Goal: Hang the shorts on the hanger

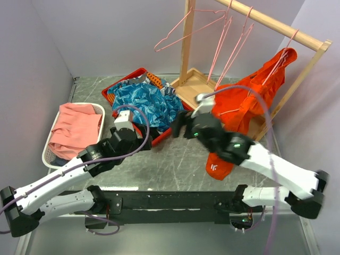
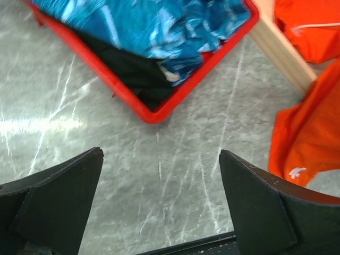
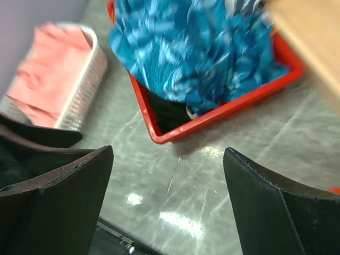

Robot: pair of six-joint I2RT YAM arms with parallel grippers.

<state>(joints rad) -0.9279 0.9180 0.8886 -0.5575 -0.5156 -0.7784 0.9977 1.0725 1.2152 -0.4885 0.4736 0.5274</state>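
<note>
The orange-red shorts (image 1: 249,101) hang draped on a pink wire hanger (image 1: 282,59) hooked over the wooden rail at the right. One leg with a white logo trails down to the table (image 1: 219,166). The shorts also show at the right edge of the left wrist view (image 2: 303,133). My right gripper (image 1: 179,126) is open and empty, just left of the shorts and over bare table (image 3: 169,150). My left gripper (image 1: 145,140) is open and empty near the front corner of the red bin (image 2: 160,154).
A red bin (image 1: 118,85) holds a blue leaf-patterned garment (image 1: 142,102). A white basket (image 1: 99,109) with a salmon-pink cloth (image 1: 77,127) stands at the left. The wooden rack has a base (image 1: 192,87) and a rail (image 1: 276,24) with several spare pink hangers (image 1: 231,45).
</note>
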